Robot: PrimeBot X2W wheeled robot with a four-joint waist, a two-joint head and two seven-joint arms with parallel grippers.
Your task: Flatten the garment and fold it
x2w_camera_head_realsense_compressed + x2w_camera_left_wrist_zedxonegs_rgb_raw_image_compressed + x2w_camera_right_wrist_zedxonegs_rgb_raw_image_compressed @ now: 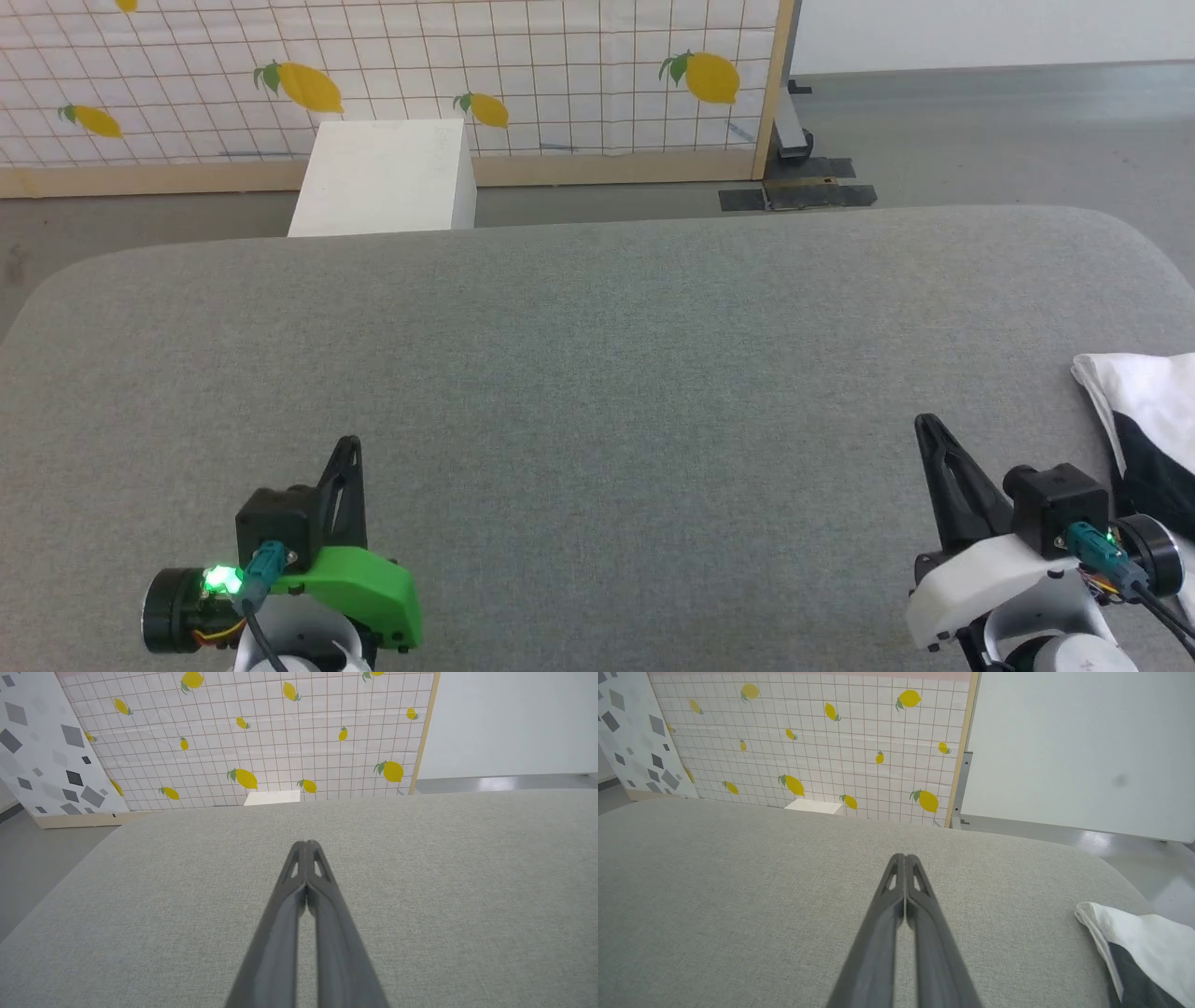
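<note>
Head view shows left tool (349, 446) and right tool (926, 425) pinched narrow and empty over the desk (597, 373), the garment (1141, 394) lying at its right edge.

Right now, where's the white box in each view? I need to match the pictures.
Head: box upper left of centre, beyond the grey pad's far edge, against the lemon screen.
Left wrist: just above centre, peeking over the pad's far edge.
Right wrist: left of centre, at the screen's foot.
Shared landmark: the screen's wooden post, right of the box in all three.
</note>
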